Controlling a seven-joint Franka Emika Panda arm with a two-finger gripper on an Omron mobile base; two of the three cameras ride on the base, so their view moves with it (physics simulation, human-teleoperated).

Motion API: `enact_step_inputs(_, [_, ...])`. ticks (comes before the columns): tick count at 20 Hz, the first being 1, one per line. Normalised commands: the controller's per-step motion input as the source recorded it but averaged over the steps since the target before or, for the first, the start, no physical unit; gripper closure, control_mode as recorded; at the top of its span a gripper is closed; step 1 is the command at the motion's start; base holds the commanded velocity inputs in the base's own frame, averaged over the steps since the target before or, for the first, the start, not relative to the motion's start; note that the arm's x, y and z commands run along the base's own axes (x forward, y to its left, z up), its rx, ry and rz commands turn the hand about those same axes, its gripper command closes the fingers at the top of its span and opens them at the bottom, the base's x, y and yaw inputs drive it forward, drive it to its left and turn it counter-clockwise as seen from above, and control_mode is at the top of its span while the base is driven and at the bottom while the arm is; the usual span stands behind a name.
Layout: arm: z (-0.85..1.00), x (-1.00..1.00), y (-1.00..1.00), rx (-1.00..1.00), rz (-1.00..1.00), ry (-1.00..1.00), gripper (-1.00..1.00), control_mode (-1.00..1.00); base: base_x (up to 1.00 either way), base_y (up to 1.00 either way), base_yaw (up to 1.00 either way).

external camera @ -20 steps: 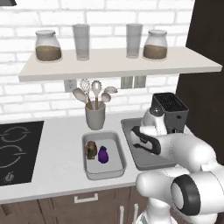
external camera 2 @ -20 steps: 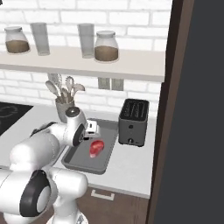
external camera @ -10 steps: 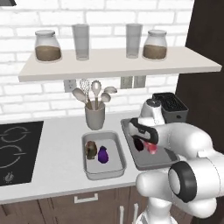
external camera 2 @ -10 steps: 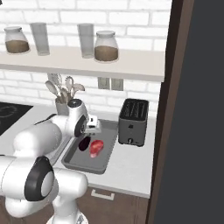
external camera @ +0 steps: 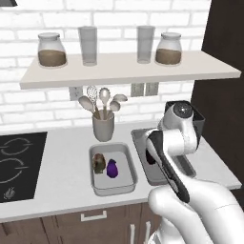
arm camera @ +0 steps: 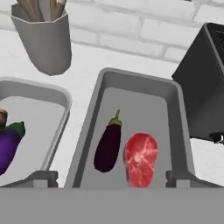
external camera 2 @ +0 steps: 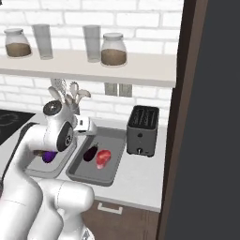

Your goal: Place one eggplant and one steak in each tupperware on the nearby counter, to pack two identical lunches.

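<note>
Pincer [arm camera: 112, 178] open, empty, above dark tupperware [arm camera: 175, 113]; dark eggplant [arm camera: 108, 145] and red steak [arm camera: 140, 159] lie just ahead. Both lunches look packed; you only need to lift clear.

- A white brick wall [external camera: 119, 19] runs behind everything.
- A pale shelf [external camera: 128, 69] is fixed to that wall; on it stand two jars with brown contents [external camera: 51, 49] at its ends and two clear glasses [external camera: 87, 45] between them.
- Below the shelf, outlets [external camera: 144, 88] sit on the wall.
- Under the shelf lies a light grey counter [external camera: 62, 186], with dark wood cabinet fronts [external camera: 90, 224] beneath.
- Below the shelf's left end, a black stovetop [external camera: 19, 164].
- Below the shelf's middle, a grey utensil holder [external camera: 103, 126].
- Below the shelf's right end, a black toaster; right of the shelf, a dark tall panel [external camera 2: 206, 117].
</note>
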Motion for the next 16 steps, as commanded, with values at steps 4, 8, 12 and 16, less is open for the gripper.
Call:
enact_step_inputs(4, [1.0, -1.0, 0.2, -0.04, 0.0, -0.53, -1.0, -1.0, 0.0, 0.0, 0.0])
enact_step_inputs(8, [1.0, -1.0, 0.27, -0.03, 0.0, -0.59, -1.0, -1.0, 0.0, 0.0, 0.0])
enact_step_inputs(12, [1.0, -1.0, 0.36, -0.07, 0.0, -0.6, -1.0, -1.0, 0.0, 0.0, 0.0])
enact_step_inputs(16, [0.54, -0.63, 0.14, -0.07, 0.03, -0.45, -1.0, -1.0, 0.0, 0.0, 0.0])
